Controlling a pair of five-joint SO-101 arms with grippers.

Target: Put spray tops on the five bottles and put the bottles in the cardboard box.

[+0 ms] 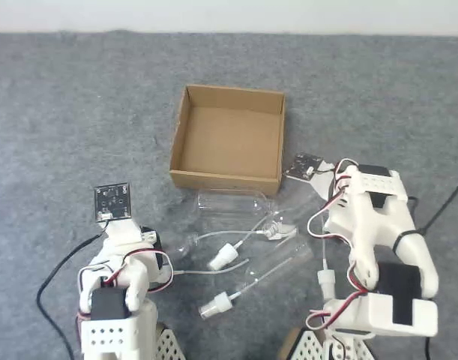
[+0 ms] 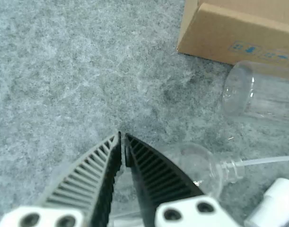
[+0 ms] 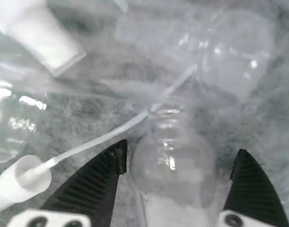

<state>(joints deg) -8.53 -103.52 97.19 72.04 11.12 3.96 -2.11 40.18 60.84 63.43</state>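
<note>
The open cardboard box [image 1: 229, 139] sits mid-table and holds nothing. In front of it lie clear bottles: one along the box's front wall [image 1: 232, 202], one [image 1: 282, 259] further forward and one [image 1: 180, 246] by the left arm. Loose white spray tops [image 1: 223, 256] [image 1: 217, 304] with thin tubes lie among them. My left gripper [image 2: 121, 138] is shut on nothing, just above the carpet, with a round bottle [image 2: 197, 164] beside it. My right gripper [image 3: 179, 156] is open over the pile, and a bottle's neck and shoulder [image 3: 170, 156] lie between its fingers.
Grey carpet covers the table. The right arm [image 1: 371, 225] bends over the right side of the pile. Another spray top [image 1: 327, 281] lies near its base. In the right wrist view a white spray top [image 3: 40, 33] and a tubed cap [image 3: 21, 179] lie left of the bottle.
</note>
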